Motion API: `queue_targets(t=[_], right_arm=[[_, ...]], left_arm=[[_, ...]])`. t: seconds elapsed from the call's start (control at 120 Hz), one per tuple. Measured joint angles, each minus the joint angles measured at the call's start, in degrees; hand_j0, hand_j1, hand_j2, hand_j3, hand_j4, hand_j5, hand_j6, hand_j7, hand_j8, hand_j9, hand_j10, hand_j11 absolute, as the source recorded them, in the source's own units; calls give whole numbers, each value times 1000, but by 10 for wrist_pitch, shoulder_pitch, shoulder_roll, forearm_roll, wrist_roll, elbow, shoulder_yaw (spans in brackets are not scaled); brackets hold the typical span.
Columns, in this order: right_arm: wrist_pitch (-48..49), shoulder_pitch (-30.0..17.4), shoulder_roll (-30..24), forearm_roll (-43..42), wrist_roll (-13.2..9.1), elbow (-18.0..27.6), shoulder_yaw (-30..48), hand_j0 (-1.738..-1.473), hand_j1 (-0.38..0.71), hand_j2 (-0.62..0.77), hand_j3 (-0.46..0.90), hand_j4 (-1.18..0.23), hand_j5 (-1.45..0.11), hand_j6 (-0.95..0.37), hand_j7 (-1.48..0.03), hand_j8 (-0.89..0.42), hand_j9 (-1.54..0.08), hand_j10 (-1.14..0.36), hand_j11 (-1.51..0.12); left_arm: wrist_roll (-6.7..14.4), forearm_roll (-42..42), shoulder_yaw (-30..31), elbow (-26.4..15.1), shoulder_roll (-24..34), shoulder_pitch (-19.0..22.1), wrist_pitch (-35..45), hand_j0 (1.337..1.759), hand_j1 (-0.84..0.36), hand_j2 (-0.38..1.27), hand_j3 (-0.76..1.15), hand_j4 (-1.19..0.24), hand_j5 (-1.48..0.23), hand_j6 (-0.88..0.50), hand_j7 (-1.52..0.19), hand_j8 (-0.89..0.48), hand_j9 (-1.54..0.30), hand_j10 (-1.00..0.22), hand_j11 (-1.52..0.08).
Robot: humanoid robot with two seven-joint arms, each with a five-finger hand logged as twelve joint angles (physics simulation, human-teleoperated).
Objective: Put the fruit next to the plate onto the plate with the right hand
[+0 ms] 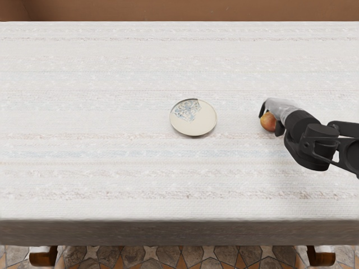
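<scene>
Head view, grasp stage. The right robot hand point(279, 112) lies over the fruit point(268, 121), its arm entering from the 3 o'clock edge of the picture. The fingers curl round the small orange-red fruit, a dark fingertip showing at its 9 o'clock side, so the robot hand is judged to be grasping the fruit. Whether the fruit rests on the desk point(112, 168) or is just clear of it cannot be told. The fruit sits at 3 o'clock from the plate point(203, 124), apart from it, with bare cloth between.

Step in hand: securing the fruit, the first part of the task. Nothing lies on the plate, so the transfer is not yet done.

Next move, as a judgement: a lift clear of the cloth, then a carry toward 9 o'clock until the fruit is above the plate's middle, then a lowering and release. The plate is shallow and the fruit round, so a low, gentle release near the centre would limit rolling off the rim.

Surroundings: the plate is pale, with a grey ornament point(185, 110) toward its 11 o'clock part. The desk carries a whitish striped cloth. Patterned floor point(168, 255) shows below the 6 o'clock edge. No other object stands on the path from fruit to plate. The left arm does not show.
</scene>
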Motion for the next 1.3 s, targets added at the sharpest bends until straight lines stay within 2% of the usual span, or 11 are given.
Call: queue_targets(t=[0.158, 0.258, 0.333, 0.417, 0.525, 0.65, 0.792, 0.8, 0.833, 1.067, 1.3], right_arm=[[1, -1, 0, 4, 0, 0, 3, -1649, 164, -16, -1, -519, -766, -365, -775, -364, -781, -598, -781], [2, -1, 1, 4, -1, -1, 5, -1647, 155, 105, 0, -580, -866, -407, -873, -372, -881, -627, -885], [2, 0, 1, 5, 0, -1, 7, -1647, 176, 203, 2, -558, -932, -365, -935, -360, -955, -620, -967], [4, 3, 1, 10, 1, -1, 11, -1648, 179, 191, 4, -522, -1003, -317, -983, -290, -1038, -604, -1072], [5, 16, 10, 11, 1, -1, 15, -1649, 156, 143, 2, -514, -1049, -301, -1019, -245, -1087, -603, -1129], [4, 28, 22, 9, 1, 0, 27, -1648, 160, 153, -1, -496, -1068, -302, -1040, -248, -1099, -617, -1147], [4, 36, 41, 10, 2, 1, 46, -1649, 186, 240, 0, -482, -1076, -289, -1052, -277, -1106, -642, -1158], [4, 36, 42, 10, 2, 1, 47, -1649, 179, 207, 0, -481, -1076, -290, -1053, -278, -1105, -645, -1156], [5, 37, 47, 10, 2, 2, 53, -1649, 174, 228, 0, -478, -1074, -292, -1054, -286, -1104, -655, -1153], [2, 53, 104, 11, 2, 2, 85, -1649, 98, 110, 2, -535, -1067, -343, -1060, -340, -1104, -698, -1135], [-1, 56, 142, 10, 2, -7, 99, -1650, 78, 103, -1, -549, -1100, -374, -1062, -349, -1124, -701, -1161]], left_arm=[[0, 0, 0, 0, 0, 0, 0, 1658, 349, 0, 0, 0, 0, 0, 0, 0, 0, 0, 0], [0, 0, 0, 0, 0, 0, 0, 1658, 349, 0, 0, 0, 0, 0, 0, 0, 0, 0, 0], [0, 0, 0, 0, 0, 0, 0, 1658, 349, 0, 0, 0, 0, 0, 0, 0, 0, 0, 0], [0, 0, 0, 0, 0, 0, 0, 1658, 349, 0, 0, 0, 0, 0, 0, 0, 0, 0, 0], [0, 0, 0, 0, 0, 0, 0, 1658, 349, 0, 0, 0, 0, 0, 0, 0, 0, 0, 0], [0, 0, 0, 0, 0, 0, 0, 1658, 349, 0, 0, 0, 0, 0, 0, 0, 0, 0, 0], [0, 0, 0, 0, 0, 0, 0, 1658, 349, 0, 0, 0, 0, 0, 0, 0, 0, 0, 0], [0, 0, 0, 0, 0, 0, 0, 1658, 349, 0, 0, 0, 0, 0, 0, 0, 0, 0, 0], [0, 0, 0, 0, 0, 0, 0, 1658, 349, 0, 0, 0, 0, 0, 0, 0, 0, 0, 0], [0, 0, 0, 0, 0, 0, 0, 1658, 349, 0, 0, 0, 0, 0, 0, 0, 0, 0, 0], [0, 0, 0, 0, 0, 0, 0, 1658, 349, 0, 0, 0, 0, 0, 0, 0, 0, 0, 0]])
